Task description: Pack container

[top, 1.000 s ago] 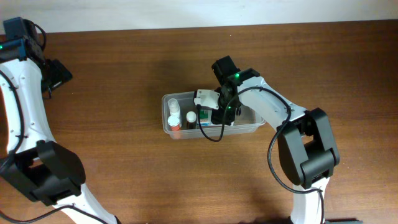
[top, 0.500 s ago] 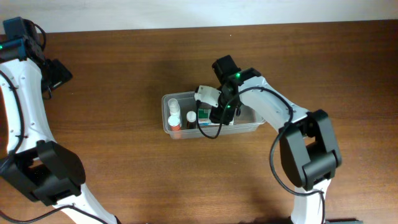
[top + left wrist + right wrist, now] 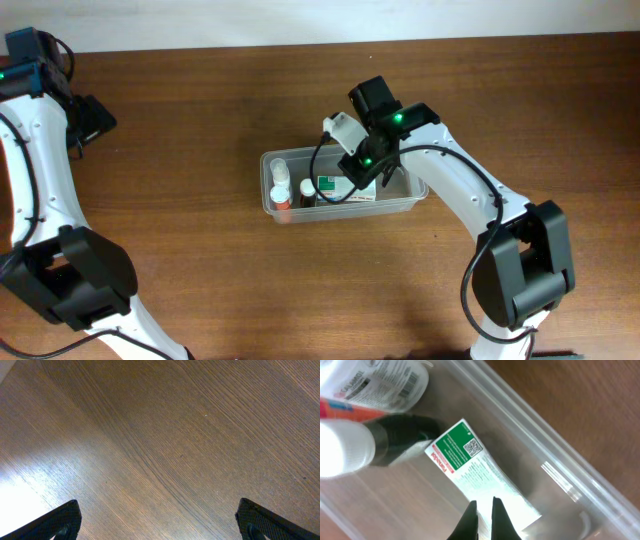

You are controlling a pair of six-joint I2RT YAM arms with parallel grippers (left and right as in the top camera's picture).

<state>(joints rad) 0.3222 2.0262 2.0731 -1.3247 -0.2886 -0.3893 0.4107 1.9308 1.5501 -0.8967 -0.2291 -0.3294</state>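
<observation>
The clear plastic container point(image 3: 267, 190) sits mid-table with a green-and-white carton point(image 3: 340, 188) lying and small bottles point(image 3: 280, 180) standing inside. My right gripper point(image 3: 364, 178) hovers over the tub's right half, shut, with nothing between its fingers. In the right wrist view the closed gripper point(image 3: 483, 506) points down at the carton point(image 3: 465, 457), beside a dark bottle point(image 3: 400, 440) and a white bottle point(image 3: 380, 380), within the container wall point(image 3: 535, 445). My left gripper point(image 3: 95, 118) stays at the far left of the table, open and empty over bare wood point(image 3: 160, 521).
The brown wooden table point(image 3: 200, 290) runs all round the tub. A pale wall edge lies along the back. The left arm's base and links stand at the left edge point(image 3: 70, 280).
The right gripper has gone from part open to shut and its arm has moved up. The carton stays lying in the container. The left arm has not moved.
</observation>
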